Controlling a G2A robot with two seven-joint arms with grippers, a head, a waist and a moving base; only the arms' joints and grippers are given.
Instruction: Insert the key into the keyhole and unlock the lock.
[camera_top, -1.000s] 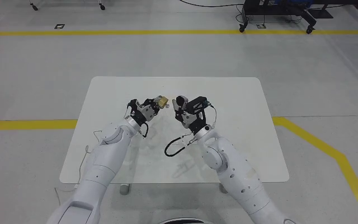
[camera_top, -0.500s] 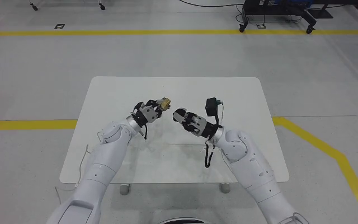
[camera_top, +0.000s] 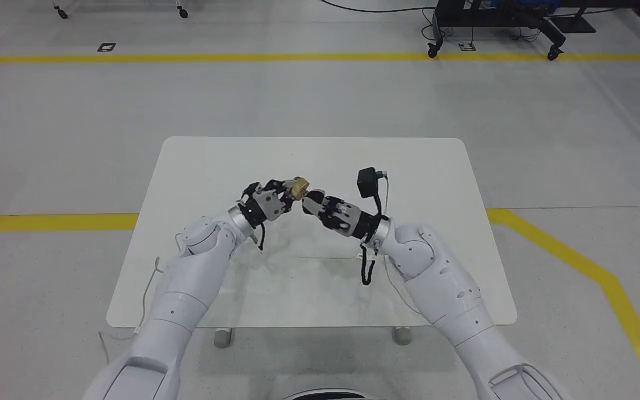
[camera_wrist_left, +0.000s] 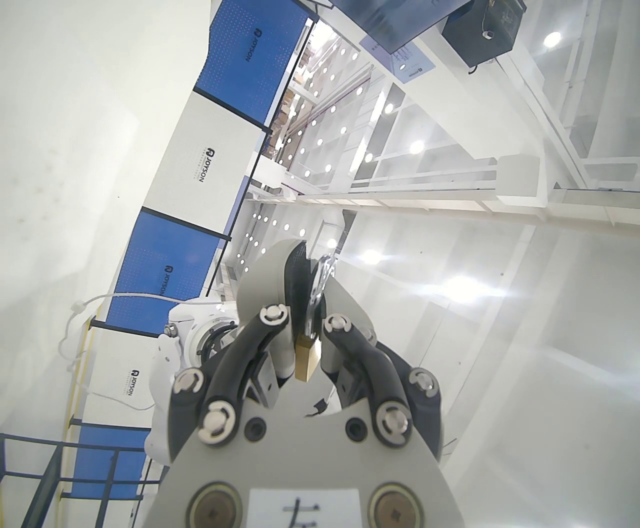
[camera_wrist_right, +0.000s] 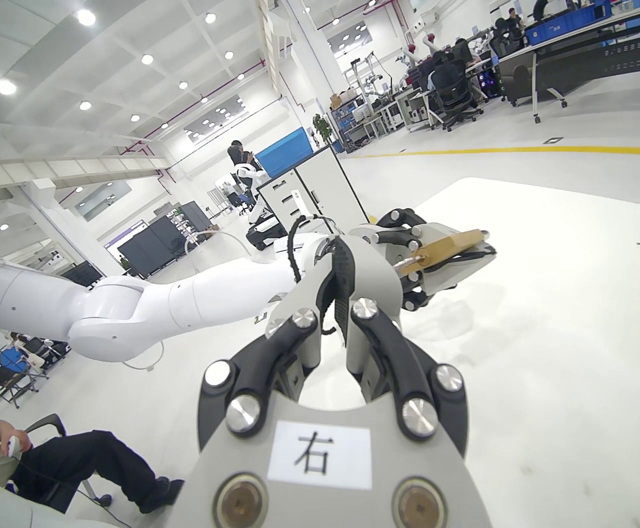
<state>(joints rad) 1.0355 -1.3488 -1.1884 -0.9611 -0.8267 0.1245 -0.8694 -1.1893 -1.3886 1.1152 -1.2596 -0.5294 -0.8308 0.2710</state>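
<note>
Top view: left gripper (camera_top: 270, 195) and right gripper (camera_top: 315, 204) meet tip to tip above the middle of the white tabletop (camera_top: 200, 260). Brass padlock (camera_top: 294, 186) sits at the left gripper's tips, off the tabletop, with its long axis along the line between the two grippers. Key too small to make out here.

Left wrist view: left jaws clamped on the brass padlock (camera_wrist_left: 306, 361), which sits low between the fingers with a narrow edge toward the camera. Bright metal strip (camera_wrist_left: 320, 280) rises from the padlock between the white finger pads; cannot tell if it is key or shackle.

Right wrist view: right jaws pressed together, nothing to be seen between the pads. Silver piece shows at the padlock's near end, beside the right gripper's right-hand finger; depth of entry unclear. Brass padlock (camera_wrist_right: 450, 246) lies lengthwise in line with the silver piece, far end pointing away, held between the left jaws above the tabletop.
</note>
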